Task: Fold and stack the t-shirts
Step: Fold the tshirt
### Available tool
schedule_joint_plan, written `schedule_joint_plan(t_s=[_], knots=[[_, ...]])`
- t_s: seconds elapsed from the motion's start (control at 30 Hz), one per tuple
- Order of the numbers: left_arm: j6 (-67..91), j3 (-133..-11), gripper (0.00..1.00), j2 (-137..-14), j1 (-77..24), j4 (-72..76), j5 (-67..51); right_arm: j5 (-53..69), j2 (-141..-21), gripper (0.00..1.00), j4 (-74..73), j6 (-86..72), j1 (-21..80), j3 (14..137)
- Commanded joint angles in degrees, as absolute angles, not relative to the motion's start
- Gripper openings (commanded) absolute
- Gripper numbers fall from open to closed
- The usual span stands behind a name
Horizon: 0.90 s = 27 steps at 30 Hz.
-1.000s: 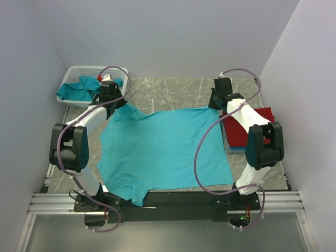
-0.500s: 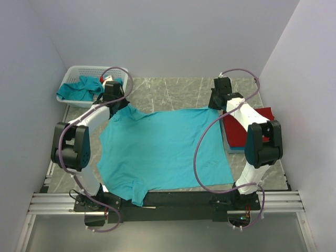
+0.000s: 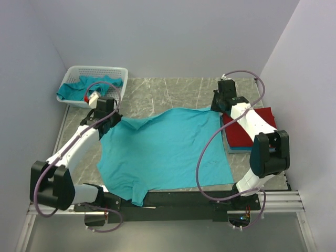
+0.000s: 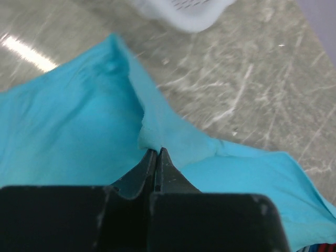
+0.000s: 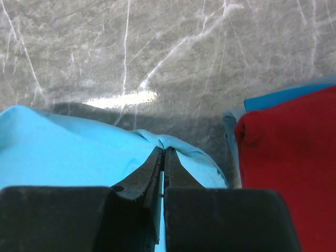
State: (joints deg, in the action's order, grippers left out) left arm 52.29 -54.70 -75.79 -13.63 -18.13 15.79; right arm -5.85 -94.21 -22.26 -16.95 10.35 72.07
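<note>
Pinching the teal t-shirt (image 3: 163, 149), left end effector (image 4: 157, 153) near basket (image 3: 94, 71), right end effector (image 5: 164, 152) beside red folded shirt (image 5: 294, 168)

- The white basket (image 4: 184, 10) is blurred and cut off by the left wrist view's top edge.
- The red t-shirt (image 5: 294, 173) runs past the right edge, and the blue t-shirt (image 5: 278, 97) beneath it shows only a thin rim.
- The number of teal t-shirts (image 3: 76, 90) heaped in the basket cannot be told.
- From above, the far corners of the spread teal t-shirt (image 3: 163, 147) lie hidden under the left wrist (image 3: 105, 107) and the right wrist (image 3: 227, 97).

A spread t-shirt (image 3: 163, 149) lies centred on the desk (image 3: 173, 92). A folded stack (image 3: 252, 128) sits right of it. The basket (image 3: 94, 70), holding another t-shirt (image 3: 71, 90), stands behind-left.
</note>
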Motion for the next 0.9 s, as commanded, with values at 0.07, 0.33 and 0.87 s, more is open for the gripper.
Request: schedule_joint_plan(t_s=[0.07,0.33,0.87], knots=[[65.4,-52.0,0.0,-67.3,-16.8,-31.9,24.5,-5.6,-89.1,0.0,-23.7,-15.0,9.9,71.1],[79.7,-51.3,0.01,-60.6,-24.8,-48.2,30.6,-4.2,-88.0,0.0,-25.2,-14.6,10.0,71.0],[93.8,-51.9,0.0,-52.0,-32.5,-64.9,30.3,-5.3,-84.9,0.0,-29.2,-14.3,9.9,70.8]])
